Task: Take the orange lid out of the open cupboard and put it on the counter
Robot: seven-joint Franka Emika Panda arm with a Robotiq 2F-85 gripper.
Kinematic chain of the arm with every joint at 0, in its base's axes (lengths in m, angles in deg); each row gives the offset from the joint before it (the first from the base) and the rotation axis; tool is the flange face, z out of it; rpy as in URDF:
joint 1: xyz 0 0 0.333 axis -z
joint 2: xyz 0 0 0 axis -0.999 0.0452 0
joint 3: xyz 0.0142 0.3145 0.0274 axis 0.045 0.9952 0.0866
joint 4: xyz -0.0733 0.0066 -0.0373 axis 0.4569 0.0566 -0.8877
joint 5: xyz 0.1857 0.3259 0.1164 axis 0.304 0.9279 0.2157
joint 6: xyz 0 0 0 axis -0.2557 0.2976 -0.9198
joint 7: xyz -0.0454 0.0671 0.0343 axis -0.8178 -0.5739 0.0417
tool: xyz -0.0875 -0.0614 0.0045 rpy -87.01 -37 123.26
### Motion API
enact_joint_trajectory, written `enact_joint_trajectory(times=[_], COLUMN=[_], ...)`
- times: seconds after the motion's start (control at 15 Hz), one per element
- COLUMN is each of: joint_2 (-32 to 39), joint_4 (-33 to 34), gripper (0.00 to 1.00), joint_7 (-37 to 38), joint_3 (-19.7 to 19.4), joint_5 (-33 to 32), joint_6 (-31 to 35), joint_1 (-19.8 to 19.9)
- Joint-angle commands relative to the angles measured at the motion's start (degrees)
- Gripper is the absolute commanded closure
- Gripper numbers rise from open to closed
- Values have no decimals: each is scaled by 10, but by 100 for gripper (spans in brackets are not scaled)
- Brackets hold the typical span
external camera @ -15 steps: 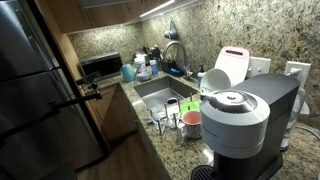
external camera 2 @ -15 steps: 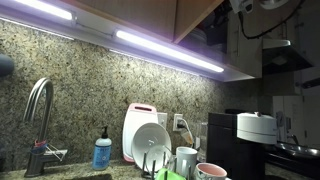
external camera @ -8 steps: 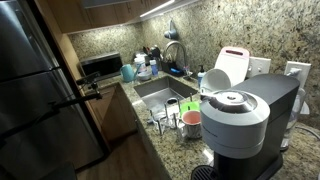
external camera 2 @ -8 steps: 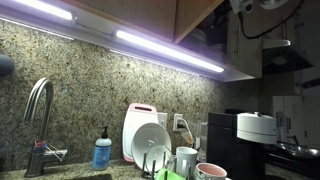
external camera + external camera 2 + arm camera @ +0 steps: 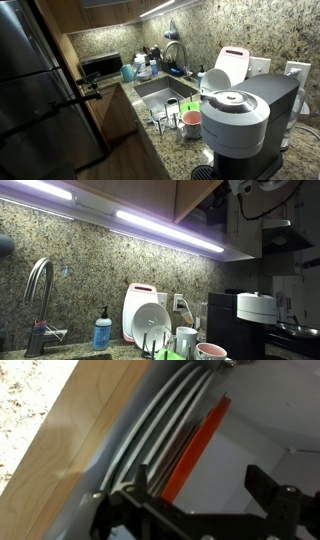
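Pincer gapes wide and empty before the cupboard's wooden frame. At its 12 o'clock the orange lid stands on edge, just beside white plates at 11 o'clock.

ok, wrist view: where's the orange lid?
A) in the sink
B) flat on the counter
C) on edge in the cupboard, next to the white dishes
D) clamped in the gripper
C: the orange lid stands on edge beside the white dishes, and the open gripper is not gripping it.
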Motion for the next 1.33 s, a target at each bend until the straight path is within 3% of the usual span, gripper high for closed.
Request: enact_joint_trajectory(times=[0.0, 0.53, 0.6, 0.67, 1.27], joint_2=[6, 4, 3, 3, 3], joint_4=[21, 28, 27, 25, 26], gripper=[0, 0, 8, 28, 95], joint_7=[-3, 1, -1, -5, 8], joint_3=[-1, -3, -2, -1, -6], joint_5=[-8, -16, -13, -10, -27], joint_6=[-11, -9, -13, -7, -6], joint_1=[0, 0, 0, 1, -1])
